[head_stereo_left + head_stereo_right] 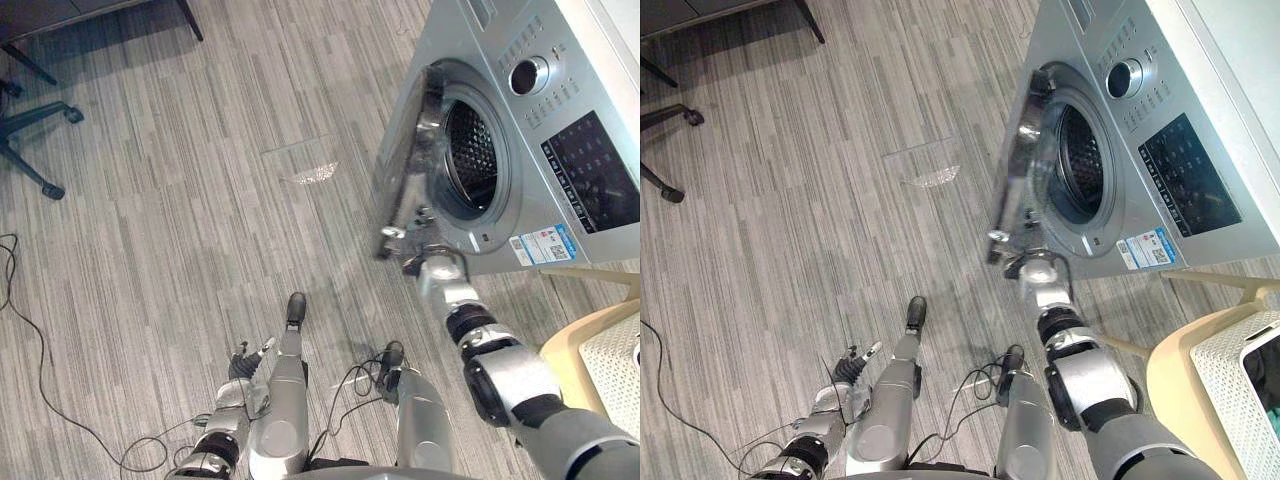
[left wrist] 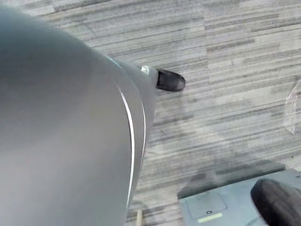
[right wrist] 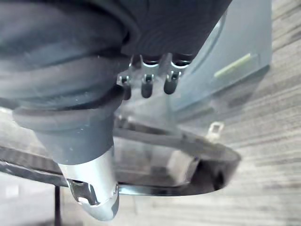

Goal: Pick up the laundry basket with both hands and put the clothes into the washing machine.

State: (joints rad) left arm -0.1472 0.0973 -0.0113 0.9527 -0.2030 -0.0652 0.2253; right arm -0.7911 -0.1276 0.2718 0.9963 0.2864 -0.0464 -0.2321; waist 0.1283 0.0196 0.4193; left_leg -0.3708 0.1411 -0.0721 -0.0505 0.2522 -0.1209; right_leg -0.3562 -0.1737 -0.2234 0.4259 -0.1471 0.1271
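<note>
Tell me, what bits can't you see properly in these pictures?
Laundry basket: cut off by the eye views' right edge, so its contents are mostly out of frame.
Washing machine drum: too dark in the eye views to see inside.
Right robot hand: at the open door's lower edge; the eye views don't show its open fingers clearly.

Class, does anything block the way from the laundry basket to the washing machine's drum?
Nothing visible does: the door stands open, the right hand at its lower edge, and the drum mouth is clear.

Washing machine (image 1: 560,120) right, door (image 1: 408,165) swung leftward; laundry basket (image 1: 612,362) nearer; chair (image 1: 30,130) far left.
</note>
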